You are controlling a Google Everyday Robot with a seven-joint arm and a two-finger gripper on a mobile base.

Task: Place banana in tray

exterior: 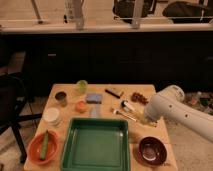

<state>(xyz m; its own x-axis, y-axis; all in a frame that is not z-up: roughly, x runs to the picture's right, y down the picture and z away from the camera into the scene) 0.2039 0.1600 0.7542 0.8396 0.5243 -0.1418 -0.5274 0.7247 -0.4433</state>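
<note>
The banana [126,115] is a small pale-yellow curved piece held above the wooden table just beyond the far right corner of the tray. The green tray [95,122] sits at the table's front middle, and I see nothing inside it. My white arm [172,107] reaches in from the right over the table's right edge. My gripper [148,120] is at the arm's low end, closed on the banana and mostly hidden by the arm.
An orange dish [34,150] with a green stick [45,145] stands front left, and a maroon bowl [152,150] front right. A white bowl [51,116], dark cup [61,97], green cup [82,86], blue sponge [93,98] and small items fill the back. A dark chair [10,110] stands left.
</note>
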